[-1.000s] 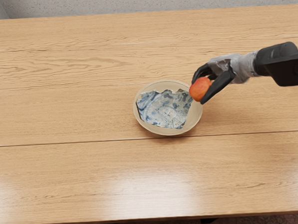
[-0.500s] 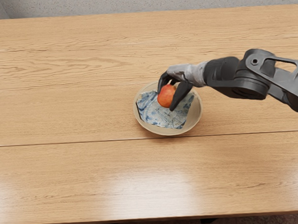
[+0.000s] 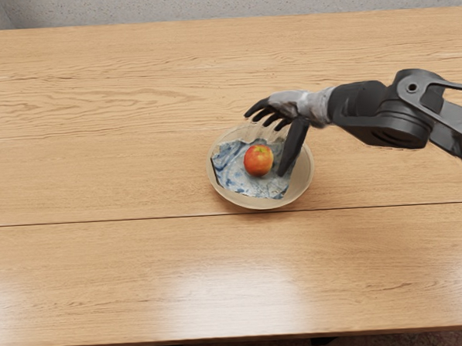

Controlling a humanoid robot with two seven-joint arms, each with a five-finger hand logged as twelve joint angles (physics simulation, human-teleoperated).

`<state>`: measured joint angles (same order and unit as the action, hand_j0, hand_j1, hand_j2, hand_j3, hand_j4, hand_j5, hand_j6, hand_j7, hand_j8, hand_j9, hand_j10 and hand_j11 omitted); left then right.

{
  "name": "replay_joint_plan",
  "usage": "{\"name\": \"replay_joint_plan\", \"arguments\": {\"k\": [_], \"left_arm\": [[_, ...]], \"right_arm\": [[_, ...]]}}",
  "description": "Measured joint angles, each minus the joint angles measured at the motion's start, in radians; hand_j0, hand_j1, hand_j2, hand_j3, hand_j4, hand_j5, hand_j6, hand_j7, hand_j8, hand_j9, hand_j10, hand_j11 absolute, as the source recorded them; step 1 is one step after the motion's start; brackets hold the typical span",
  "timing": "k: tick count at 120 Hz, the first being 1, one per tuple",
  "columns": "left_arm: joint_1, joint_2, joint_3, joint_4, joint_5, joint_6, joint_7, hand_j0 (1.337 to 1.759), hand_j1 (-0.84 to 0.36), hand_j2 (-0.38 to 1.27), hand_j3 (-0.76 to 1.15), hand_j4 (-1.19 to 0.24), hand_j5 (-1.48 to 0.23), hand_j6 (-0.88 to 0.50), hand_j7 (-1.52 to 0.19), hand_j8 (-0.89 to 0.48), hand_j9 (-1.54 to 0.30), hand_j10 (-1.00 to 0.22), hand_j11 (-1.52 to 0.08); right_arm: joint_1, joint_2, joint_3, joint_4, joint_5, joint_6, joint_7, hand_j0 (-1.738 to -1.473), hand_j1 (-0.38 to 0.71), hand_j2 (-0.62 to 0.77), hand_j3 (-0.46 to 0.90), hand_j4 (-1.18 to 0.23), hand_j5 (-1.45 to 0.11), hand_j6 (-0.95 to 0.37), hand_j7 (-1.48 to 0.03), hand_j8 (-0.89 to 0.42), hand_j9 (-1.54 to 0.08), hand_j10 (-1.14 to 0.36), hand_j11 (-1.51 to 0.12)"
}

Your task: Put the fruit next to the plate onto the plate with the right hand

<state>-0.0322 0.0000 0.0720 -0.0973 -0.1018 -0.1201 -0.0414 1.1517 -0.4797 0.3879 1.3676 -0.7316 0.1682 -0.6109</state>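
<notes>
A red-orange fruit (image 3: 258, 160) lies inside the beige plate (image 3: 252, 200), on its blue-and-white patterned middle. My right hand (image 3: 278, 126) hovers just above and behind the fruit with its fingers spread apart, holding nothing. Its thumb (image 3: 292, 147) hangs down beside the fruit's right side, close to it. The right arm (image 3: 398, 114) reaches in from the picture's right edge. No left arm shows.
The plate stands near the middle of a wide wooden table (image 3: 98, 149). A seam runs across the tabletop just in front of the plate. A grey wall strip lies beyond the far edge.
The right hand carried the fruit leftward over the plate, lowered it, then spread its fingers. The fruit now rests on the plate, free of the hand.
</notes>
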Motion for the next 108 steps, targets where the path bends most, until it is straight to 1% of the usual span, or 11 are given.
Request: {"name": "replay_joint_plan", "arguments": {"k": [12, 24, 37, 48, 63, 73, 83, 102, 108], "left_arm": [[0.0, 0.0, 0.0, 0.0, 0.0, 0.0, 0.0, 1.658, 0.07, 0.05, 0.0, -0.23, -0.3, -0.23, -0.3, -0.23, -0.3, -0.23, -0.3], [0.0, 0.0, 0.0, 0.0, 0.0, 0.0, 0.0, 1.658, 0.07, 0.05, 0.0, -0.23, -0.3, -0.23, -0.3, -0.23, -0.3, -0.23, -0.3], [0.0, 0.0, 0.0, 0.0, 0.0, 0.0, 0.0, 1.658, 0.07, 0.05, 0.0, -0.23, -0.3, -0.23, -0.3, -0.23, -0.3, -0.23, -0.3], [0.0, 0.0, 0.0, 0.0, 0.0, 0.0, 0.0, 1.658, 0.07, 0.05, 0.0, -0.23, -0.3, -0.23, -0.3, -0.23, -0.3, -0.23, -0.3], [0.0, 0.0, 0.0, 0.0, 0.0, 0.0, 0.0, 1.658, 0.07, 0.05, 0.0, -0.23, -0.3, -0.23, -0.3, -0.23, -0.3, -0.23, -0.3], [0.0, 0.0, 0.0, 0.0, 0.0, 0.0, 0.0, 1.658, 0.07, 0.05, 0.0, -0.23, -0.3, -0.23, -0.3, -0.23, -0.3, -0.23, -0.3], [0.0, 0.0, 0.0, 0.0, 0.0, 0.0, 0.0, 1.658, 0.07, 0.05, 0.0, -0.23, -0.3, -0.23, -0.3, -0.23, -0.3, -0.23, -0.3], [0.0, 0.0, 0.0, 0.0, 0.0, 0.0, 0.0, 1.658, 0.07, 0.05, 0.0, -0.23, -0.3, -0.23, -0.3, -0.23, -0.3, -0.23, -0.3], [0.0, 0.0, 0.0, 0.0, 0.0, 0.0, 0.0, 1.658, 0.07, 0.05, 0.0, -0.23, -0.3, -0.23, -0.3, -0.23, -0.3, -0.23, -0.3]], "right_arm": [[0.001, -0.066, 0.059, 0.013, 0.143, 0.076, 0.0, -1.657, -0.21, 0.01, 0.0, -0.12, -0.18, -0.1, -0.17, -0.1, -0.18, -0.12, -0.18], [0.003, -0.154, 0.099, 0.016, 0.345, 0.178, 0.0, -1.658, -0.24, 0.0, 0.0, -0.09, -0.13, -0.08, -0.13, -0.08, -0.13, -0.09, -0.13], [-0.003, -0.263, 0.113, 0.013, 0.57, 0.317, 0.0, -1.658, -0.27, 0.0, 0.0, -0.07, -0.1, -0.06, -0.1, -0.06, -0.1, -0.07, -0.1], [-0.043, -0.364, 0.116, 0.006, 0.734, 0.391, 0.003, -1.658, -0.28, 0.0, 0.0, -0.06, -0.08, -0.06, -0.08, -0.06, -0.08, -0.06, -0.08], [-0.119, -0.477, 0.119, -0.027, 0.922, 0.427, 0.012, -1.658, -0.29, -0.01, 0.0, -0.05, -0.07, -0.05, -0.07, -0.05, -0.07, -0.05, -0.07], [-0.167, -0.526, 0.119, -0.049, 1.001, 0.436, 0.014, -1.658, -0.29, -0.01, 0.0, -0.05, -0.06, -0.05, -0.06, -0.05, -0.06, -0.05, -0.06], [-0.201, -0.555, 0.118, -0.06, 1.043, 0.44, 0.015, -1.658, -0.29, -0.01, 0.0, -0.04, -0.06, -0.04, -0.06, -0.04, -0.06, -0.04, -0.06], [-0.222, -0.568, 0.126, -0.065, 1.069, 0.443, 0.017, -1.658, -0.3, -0.01, 0.0, -0.04, -0.06, -0.04, -0.06, -0.04, -0.06, -0.04, -0.06], [-0.224, -0.566, 0.129, -0.065, 1.072, 0.443, 0.025, -1.658, -0.3, -0.01, 0.0, -0.04, -0.05, -0.04, -0.05, -0.04, -0.05, -0.04, -0.05]]}}
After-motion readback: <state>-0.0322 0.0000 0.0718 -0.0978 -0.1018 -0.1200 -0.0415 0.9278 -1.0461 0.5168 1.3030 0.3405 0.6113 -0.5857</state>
